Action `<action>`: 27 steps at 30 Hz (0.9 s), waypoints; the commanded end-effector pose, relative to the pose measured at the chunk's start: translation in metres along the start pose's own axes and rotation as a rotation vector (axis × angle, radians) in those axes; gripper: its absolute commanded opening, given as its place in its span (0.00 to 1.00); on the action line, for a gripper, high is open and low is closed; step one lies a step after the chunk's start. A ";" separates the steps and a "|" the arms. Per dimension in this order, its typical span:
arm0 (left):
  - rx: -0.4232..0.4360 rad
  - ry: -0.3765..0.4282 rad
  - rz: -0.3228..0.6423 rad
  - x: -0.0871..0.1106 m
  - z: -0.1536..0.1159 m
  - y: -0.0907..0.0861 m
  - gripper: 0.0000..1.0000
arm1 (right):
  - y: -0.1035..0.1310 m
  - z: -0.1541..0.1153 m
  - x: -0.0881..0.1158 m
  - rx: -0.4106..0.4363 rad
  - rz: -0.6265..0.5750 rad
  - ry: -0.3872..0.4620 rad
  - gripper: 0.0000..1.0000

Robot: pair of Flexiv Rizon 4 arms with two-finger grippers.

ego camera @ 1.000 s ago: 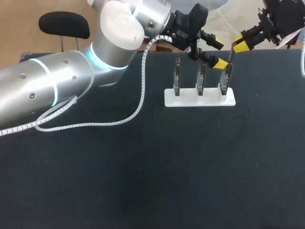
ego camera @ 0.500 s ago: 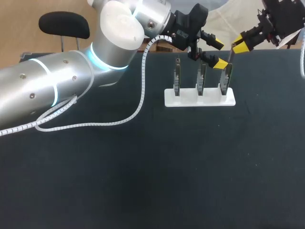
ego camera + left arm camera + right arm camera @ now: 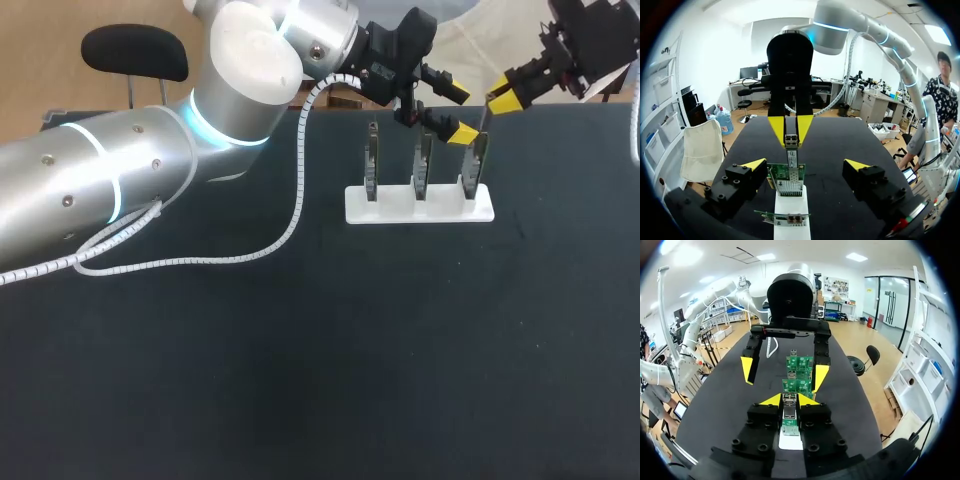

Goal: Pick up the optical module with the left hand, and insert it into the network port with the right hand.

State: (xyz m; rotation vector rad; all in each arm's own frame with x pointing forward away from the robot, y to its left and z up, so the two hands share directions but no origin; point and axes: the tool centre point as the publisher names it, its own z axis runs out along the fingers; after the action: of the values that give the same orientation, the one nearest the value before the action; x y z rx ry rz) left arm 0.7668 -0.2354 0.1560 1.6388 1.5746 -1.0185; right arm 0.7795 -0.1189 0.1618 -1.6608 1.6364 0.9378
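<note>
We are clamping the right end effector (image 3: pixel 790 400) on the optical module (image 3: pixel 792 156), with both yellow tips pressing its upper part from two sides. The module is hanging upright, and its lower end is meeting the network port (image 3: pixel 791 171) on the top edge of a network card (image 3: pixel 780 174); we cannot tell how far it is seated. That card is standing upright in a white rack (image 3: pixel 420 206), in the end slot on our right arm's side, with two more cards (image 3: pixel 422 165) standing in the other slots. We are holding the left end effector (image 3: pixel 806 163) with its fingers wide apart, one on each side of the same card, touching neither card nor module. The rack is resting on the black surface (image 3: pixel 300 360) toward its far edge. Our left arm is crossing the surface from the left with a white coiled cable (image 3: pixel 295 215) trailing beside it, and our right arm is coming in from the far right corner
</note>
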 end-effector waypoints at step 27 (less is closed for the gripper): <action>0.004 0.004 0.000 -0.001 0.000 0.002 1.00 | 0.006 0.008 0.001 -0.012 0.004 0.015 1.00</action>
State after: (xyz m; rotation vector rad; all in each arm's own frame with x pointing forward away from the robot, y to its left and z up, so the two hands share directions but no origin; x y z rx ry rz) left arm 0.7668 -0.2354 0.1560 1.6388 1.5745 -1.0186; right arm 0.7748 -0.1133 0.1564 -1.6796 1.6441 0.9485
